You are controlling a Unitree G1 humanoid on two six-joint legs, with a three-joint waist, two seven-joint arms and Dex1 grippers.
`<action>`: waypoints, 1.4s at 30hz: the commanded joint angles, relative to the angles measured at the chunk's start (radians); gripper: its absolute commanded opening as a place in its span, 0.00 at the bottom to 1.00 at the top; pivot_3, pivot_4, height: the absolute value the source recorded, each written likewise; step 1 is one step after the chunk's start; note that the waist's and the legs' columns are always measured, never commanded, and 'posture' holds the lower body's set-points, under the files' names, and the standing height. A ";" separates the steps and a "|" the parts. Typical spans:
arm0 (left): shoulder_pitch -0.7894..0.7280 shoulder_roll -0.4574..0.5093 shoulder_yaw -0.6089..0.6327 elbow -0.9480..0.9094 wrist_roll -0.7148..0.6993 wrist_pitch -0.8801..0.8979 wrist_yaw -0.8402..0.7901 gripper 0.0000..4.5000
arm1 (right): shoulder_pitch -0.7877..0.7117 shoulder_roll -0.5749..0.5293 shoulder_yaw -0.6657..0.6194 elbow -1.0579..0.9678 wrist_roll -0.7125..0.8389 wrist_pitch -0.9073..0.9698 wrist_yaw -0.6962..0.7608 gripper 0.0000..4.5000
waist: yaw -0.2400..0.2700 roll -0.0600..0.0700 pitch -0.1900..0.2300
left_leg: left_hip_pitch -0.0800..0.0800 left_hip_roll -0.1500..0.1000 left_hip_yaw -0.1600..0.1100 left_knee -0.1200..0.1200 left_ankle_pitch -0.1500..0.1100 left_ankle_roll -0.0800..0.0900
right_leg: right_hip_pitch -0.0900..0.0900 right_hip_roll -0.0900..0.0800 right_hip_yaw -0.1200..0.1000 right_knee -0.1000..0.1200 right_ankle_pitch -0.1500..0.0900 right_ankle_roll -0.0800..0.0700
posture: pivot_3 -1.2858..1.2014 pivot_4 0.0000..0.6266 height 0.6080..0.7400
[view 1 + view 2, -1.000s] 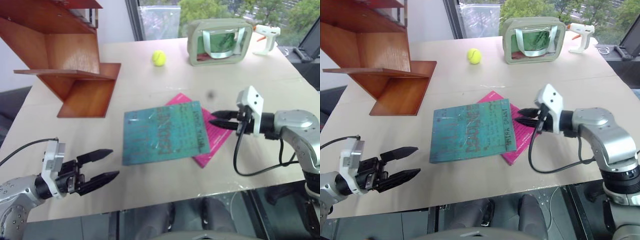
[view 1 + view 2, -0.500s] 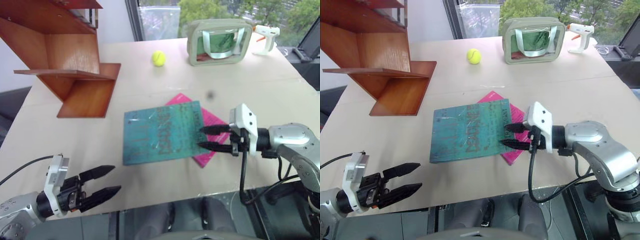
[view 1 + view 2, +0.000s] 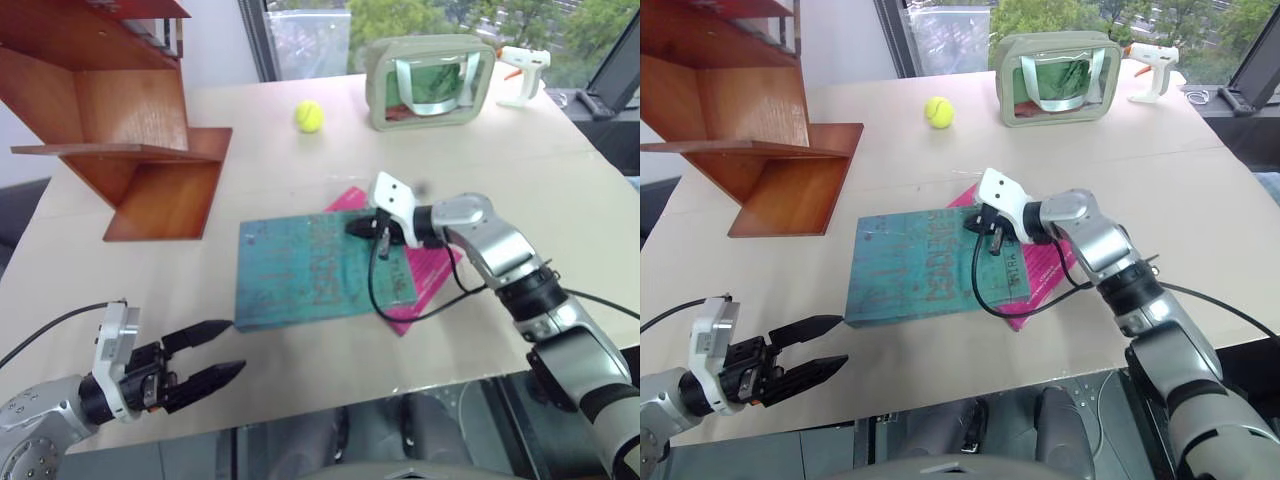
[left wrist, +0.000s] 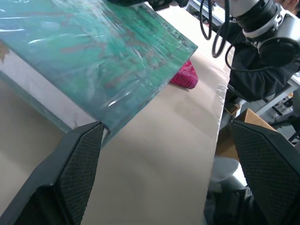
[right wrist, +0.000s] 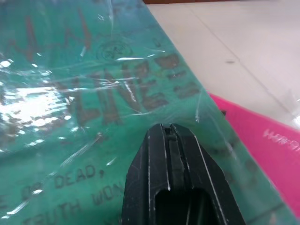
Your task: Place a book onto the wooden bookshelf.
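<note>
1. Fingers of the right gripper (image 3: 352,227) were pressed together with nothing between them, their tips lying over the glossy cover of the book (image 3: 318,268), near its far right part. Whether they pressed on the wrap or merely hovered just above it could not be told.
2. Half a second earlier that gripper had stood at the book's right edge with its fingers parted; a second earlier it was over the pink book, just right of the teal one. It had since swung in over the cover and closed empty, so no hold on the book had been made. That read as a push or slide rather than a pinch.
3. Beneath the teal cover, the pink book (image 3: 432,270) stuck out to the right and at the far corner, the blue one resting partly on it.
4. The book lay flat on the table (image 3: 300,180), mid-table and towards the robot, cover up. Its long axis ran roughly left to right, slightly skewed so the right end sat farther from the robot; the lettering ran across that axis.
5. Low on the left, the left gripper (image 3: 222,350) was spread wide and empty, close beside the book's near left corner. It had sunk and drawn back only a little.
6. Well apart at the far left stood the wooden bookshelf (image 3: 130,140), its boards bare. The placing had not begun; a secure grip on the book was probably the first need.
</note>
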 commanded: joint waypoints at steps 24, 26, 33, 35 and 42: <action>-0.119 -0.019 -0.127 -0.009 -0.019 0.052 0.102 1.00 | 0.557 -0.238 -0.485 -0.879 0.369 0.339 -0.050 0.39 | 0.032 0.004 -0.009 | 0.007 0.001 -0.003 -0.001 -0.003 -0.002 | 0.008 0.001 0.000 0.000 0.000 -0.001 | 0.52 0.24 1.00; -0.107 -0.022 -0.128 -0.017 -0.024 0.066 0.117 1.00 | 0.601 -0.265 -0.519 -0.946 0.420 0.371 -0.063 0.58 | 0.032 0.004 -0.008 | 0.007 0.001 -0.003 -0.001 -0.004 -0.001 | 0.008 0.002 0.000 -0.003 0.000 -0.001 | 0.52 0.24 1.00; -0.050 -0.082 -0.109 -0.113 -0.179 0.247 0.374 1.00 | 0.817 -0.417 -0.643 -1.126 0.488 0.341 -0.008 0.95 | 0.033 0.002 -0.004 | 0.006 0.001 -0.002 -0.001 -0.006 0.000 | 0.009 0.001 0.000 -0.004 -0.001 0.001 | 0.52 0.24 1.00; -0.063 -0.101 -0.117 -0.124 -0.298 0.345 0.527 1.00 | 0.823 -0.422 -0.638 -1.121 0.480 0.336 -0.033 0.95 | 0.033 0.001 -0.003 | 0.007 0.002 -0.002 0.000 -0.006 0.000 | 0.009 0.001 0.000 -0.003 -0.001 0.001 | 0.52 0.24 1.00; -0.144 -0.243 -0.196 -0.102 -0.718 0.404 1.066 1.00 | 0.814 -0.441 -0.641 -1.124 0.490 0.351 -0.078 0.95 | 0.036 -0.002 -0.001 | 0.008 0.001 -0.002 0.001 -0.006 -0.001 | 0.009 0.001 0.001 -0.001 -0.001 0.001 | 0.52 0.24 1.00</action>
